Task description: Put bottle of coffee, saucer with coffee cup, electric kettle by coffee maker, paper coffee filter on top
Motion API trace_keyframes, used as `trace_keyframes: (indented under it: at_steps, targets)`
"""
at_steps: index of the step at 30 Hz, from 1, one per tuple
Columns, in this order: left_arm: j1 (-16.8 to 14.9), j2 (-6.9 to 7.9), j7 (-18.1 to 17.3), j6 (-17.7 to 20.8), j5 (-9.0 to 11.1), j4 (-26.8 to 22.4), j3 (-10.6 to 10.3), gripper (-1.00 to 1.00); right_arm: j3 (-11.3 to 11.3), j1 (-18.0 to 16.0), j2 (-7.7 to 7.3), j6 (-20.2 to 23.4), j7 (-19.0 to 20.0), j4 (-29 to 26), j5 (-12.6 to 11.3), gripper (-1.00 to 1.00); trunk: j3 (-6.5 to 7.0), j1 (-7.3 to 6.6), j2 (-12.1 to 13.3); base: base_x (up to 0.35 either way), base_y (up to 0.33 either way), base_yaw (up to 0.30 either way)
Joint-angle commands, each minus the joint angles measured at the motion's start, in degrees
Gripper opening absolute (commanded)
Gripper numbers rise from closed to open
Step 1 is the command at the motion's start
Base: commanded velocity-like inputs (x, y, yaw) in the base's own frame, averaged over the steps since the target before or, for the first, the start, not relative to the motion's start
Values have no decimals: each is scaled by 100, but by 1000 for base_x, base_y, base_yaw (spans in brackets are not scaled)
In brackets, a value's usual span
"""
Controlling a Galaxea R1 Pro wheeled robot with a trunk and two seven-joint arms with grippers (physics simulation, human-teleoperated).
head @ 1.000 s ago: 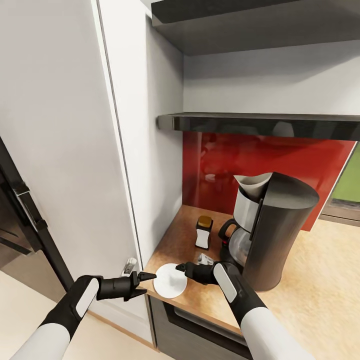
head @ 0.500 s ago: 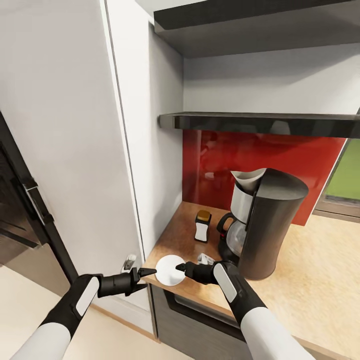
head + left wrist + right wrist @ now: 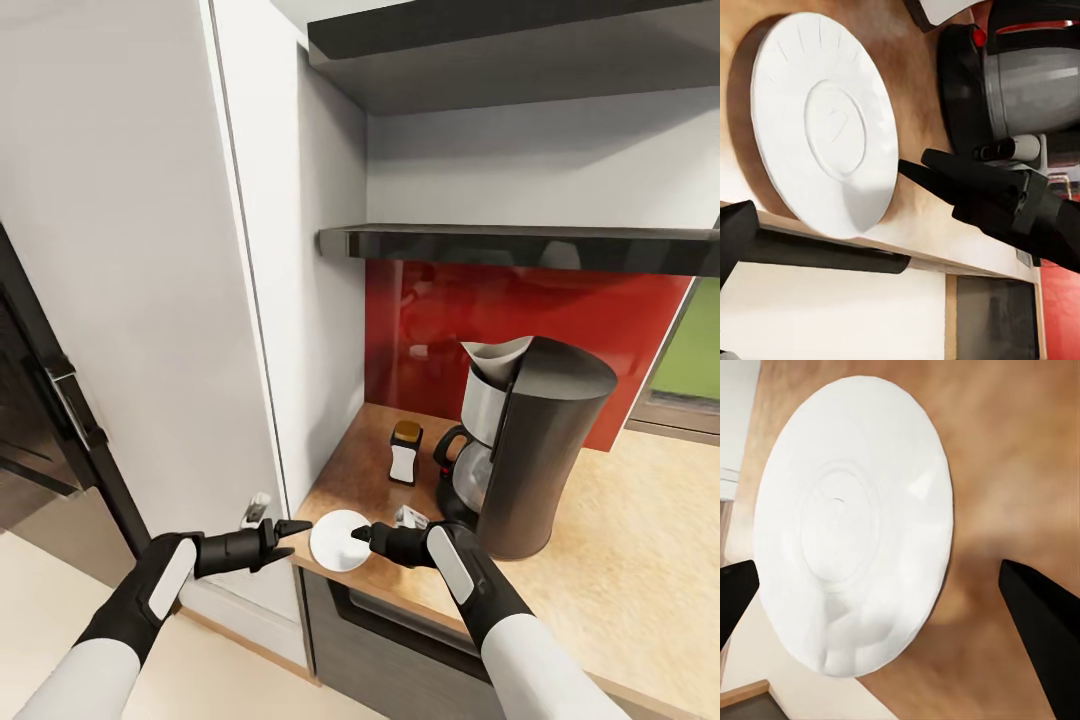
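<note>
Since half a second ago, left gripper sits a little higher and closer to the counter edge; camera view unchanged in that interval, saucer, bottle and coffee maker unmoved. No readable writing or brand on anything; bottle label too small to make out. Saucer lies flat on the wooden countertop at its front edge, overhanging slightly, just left of the coffee maker. Right gripper hovers over the saucer's right rim, fingers spread wide; in the right wrist view the two dark fingertips stand either side of the white disc, not closed on it. Left gripper held off the counter edge, just left of the saucer, prongs parted, empty; its wrist view shows the saucer and the right gripper beside it. Paper filter sits in the coffee maker's top. Bottle of coffee stands upright on the counter behind the saucer, near the red backsplash.
</note>
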Motion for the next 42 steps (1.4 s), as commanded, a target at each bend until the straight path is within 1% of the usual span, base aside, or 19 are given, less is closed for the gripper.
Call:
trace_keyframes:
  at_steps: [1,8,17,19,24,31,38,42]
  targets:
    - [-6,-2,-26,21,-21,-4,7,100,-2,-4,0,22,20,-1,85,100,-14,4,-12,0,0,0]
    - [-8,-8,7,3,-38,48,33,100,-2,-4,0,22,22,0,85,100,-14,4,-12,120,0,0]
    - [-8,-3,8,1,-43,67,9,100,-2,-4,0,22,22,7,85,100,-14,4,-12,10,0,0]
    - [58,-14,8,-41,-35,83,2,100,-2,-21,0,22,89,-36,45,100,-14,4,-12,78,0,0]
    - [187,-10,8,-20,-41,96,-4,100,-8,-21,0,22,96,-43,-67,100,-14,4,-12,31,0,0]
    - [203,-20,8,-16,-46,105,-7,100,-11,-21,0,22,90,-33,-207,100,-14,4,-12,57,0,0]
    - [205,-21,12,-16,-30,106,-14,100,-11,-21,0,22,76,-25,-252,100,-14,4,-12,21,0,0]
    - [204,-22,9,-16,-27,105,-15,100,-11,-21,0,22,74,-12,-336,100,-14,4,-12,155,0,0]
